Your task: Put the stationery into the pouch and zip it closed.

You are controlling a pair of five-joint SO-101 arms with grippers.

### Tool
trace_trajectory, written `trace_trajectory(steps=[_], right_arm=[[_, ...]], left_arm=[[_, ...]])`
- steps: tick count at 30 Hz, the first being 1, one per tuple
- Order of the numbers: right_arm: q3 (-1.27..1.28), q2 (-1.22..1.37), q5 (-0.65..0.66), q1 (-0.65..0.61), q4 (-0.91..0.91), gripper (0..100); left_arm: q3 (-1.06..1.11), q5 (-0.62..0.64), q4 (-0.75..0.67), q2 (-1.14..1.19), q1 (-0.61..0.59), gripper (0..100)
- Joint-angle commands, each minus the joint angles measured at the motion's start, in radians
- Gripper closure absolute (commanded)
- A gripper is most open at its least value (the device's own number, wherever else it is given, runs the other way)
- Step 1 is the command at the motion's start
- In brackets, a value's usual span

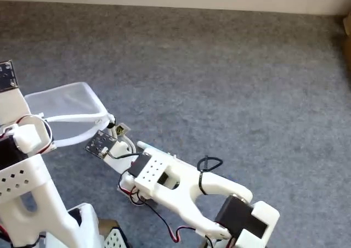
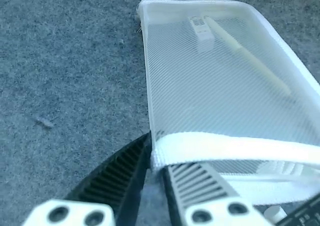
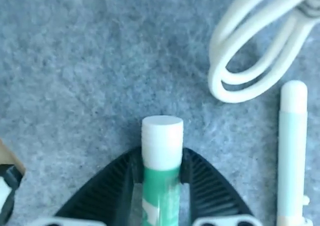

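- Left jaws: pressed together on the white band (image 2: 235,148) along the mouth edge of the pouch (image 2: 215,76), pinching it near one corner. One ribbed jaw sat outside the pouch and the other under the band.
- Pouch was translucent white mesh, held up above the grey felt-like counter (image 2: 65,71) and stretching away ahead of the left jaw tips.
- Inside the pouch, at the end far from the left jaws, lay a slim white stick (image 2: 250,61) and a small labelled block (image 2: 201,31), close together.
- Right jaws: pinching a green-and-white glue stick (image 3: 161,141). Its body sat between the two jaws and its white cap poked out past the jaw tips, over bare counter (image 3: 75,61).
- Just beside the right jaws, apart from them, a pale pen (image 3: 292,136) lay roughly parallel to the glue stick.
- Ahead of the right jaw tips and off to the pen's side lay a looped white cable (image 3: 250,61), which touched neither stick nor jaws.
- From above, the pouch (image 1: 66,108) was held with its mouth facing the right arm (image 1: 181,185), whose wrist sat near that mouth.
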Motion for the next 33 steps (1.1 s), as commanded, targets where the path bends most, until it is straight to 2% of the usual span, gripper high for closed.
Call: trace_trajectory(steps=[1,17,24,28,33], right_arm=[[-0.038,-0.042,0.011,-0.007,-0.010,96.8],[0.197,-0.526,0.006,0.022,0.051,97.3],[0.220,-0.667,0.005,0.148,0.047,99.0],[0.220,-0.673,0.005,0.242,0.038,99.1],[0.228,-0.673,0.005,0.328,-0.131,99.1]], left_arm=[[-0.005,0.011,-0.014,-0.001,-0.012,99],[-0.005,0.011,-0.014,-0.001,-0.012,99],[-0.001,0.011,-0.015,-0.001,-0.004,99],[0.001,0.009,-0.014,-0.001,0.056,99],[-0.005,0.006,-0.014,-0.001,0.151,99]])
